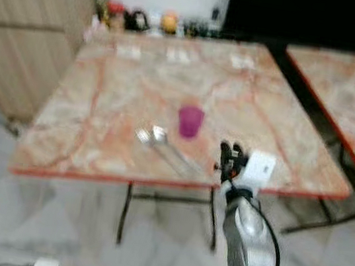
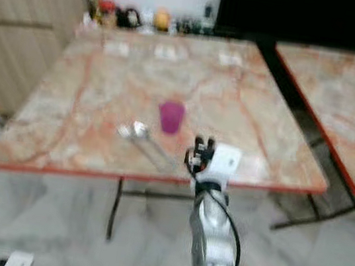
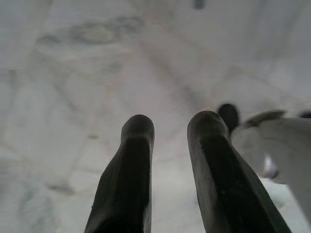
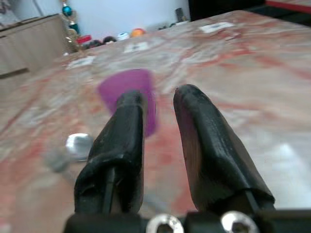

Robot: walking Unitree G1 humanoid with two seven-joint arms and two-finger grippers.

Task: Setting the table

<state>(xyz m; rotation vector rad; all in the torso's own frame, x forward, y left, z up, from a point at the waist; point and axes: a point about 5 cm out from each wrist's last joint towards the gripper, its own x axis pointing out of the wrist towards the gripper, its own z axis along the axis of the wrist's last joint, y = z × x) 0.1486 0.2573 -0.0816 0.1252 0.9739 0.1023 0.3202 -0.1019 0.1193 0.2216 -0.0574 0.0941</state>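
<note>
Centrally, a marble-patterned table (image 1: 103, 95) (orange-edged) holds a purple cup (image 1: 190, 121); the right gripper (image 1: 229, 155), fingers slightly parted and empty, hovers lower right above the table's near edge.

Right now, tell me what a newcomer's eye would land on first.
A purple cup stands near the middle of the marble-patterned table, with metal cutlery lying just to its left. The right gripper reaches over the table's near edge, its fingers apart and holding nothing.

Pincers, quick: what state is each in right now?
Left pincer: open, empty, over pale marble floor.
Right pincer: open, empty, short of the purple plastic cup.
</note>
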